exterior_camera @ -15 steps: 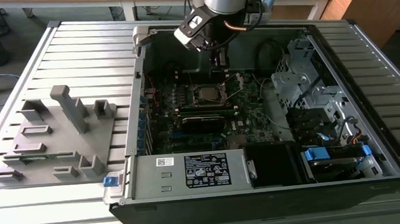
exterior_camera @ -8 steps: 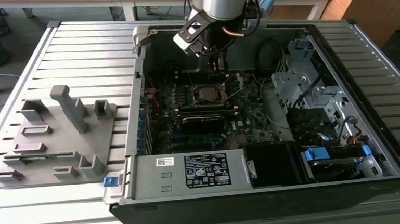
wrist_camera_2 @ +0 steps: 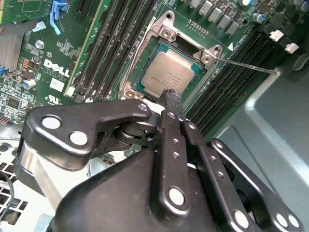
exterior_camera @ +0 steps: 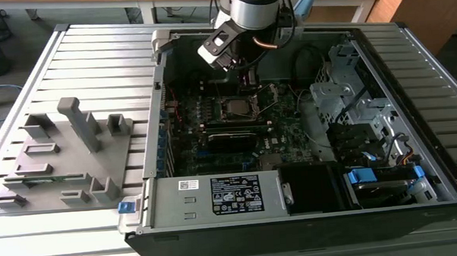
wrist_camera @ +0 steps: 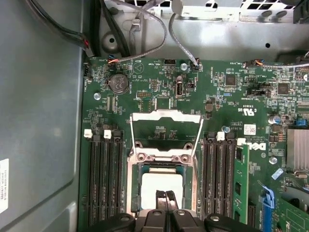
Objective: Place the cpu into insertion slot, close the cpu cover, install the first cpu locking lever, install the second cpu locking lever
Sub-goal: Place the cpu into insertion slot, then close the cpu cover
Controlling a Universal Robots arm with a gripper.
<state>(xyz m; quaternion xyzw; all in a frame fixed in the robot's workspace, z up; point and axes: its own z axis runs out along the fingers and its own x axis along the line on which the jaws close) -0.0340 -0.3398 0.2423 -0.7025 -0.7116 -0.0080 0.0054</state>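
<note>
The cpu (wrist_camera_2: 165,76) lies flat in the insertion slot (wrist_camera_2: 145,89), its grey metal face up; it is also seen as cpu (wrist_camera: 154,183) in the first wrist view. The cpu cover (wrist_camera: 166,116) stands swung open, away from the slot. Two thin wire locking levers (wrist_camera: 131,137) (wrist_camera: 200,137) are raised beside it, and one lever (wrist_camera_2: 246,65) sticks out over the memory slots. My gripper (wrist_camera_2: 170,94) hovers just above the chip's edge with its fingers (wrist_camera: 161,197) pressed together and nothing between them. In the exterior view the gripper (exterior_camera: 248,82) hangs over the insertion slot (exterior_camera: 239,106).
Long black memory slots (wrist_camera: 104,179) (wrist_camera: 219,174) flank the socket. The case walls (wrist_camera: 43,121), cables (wrist_camera: 145,43) and a drive cage (exterior_camera: 345,97) close in around the board. A power supply (exterior_camera: 216,197) sits at the case's front, and a grey fixture (exterior_camera: 63,156) lies outside on the exterior view's left.
</note>
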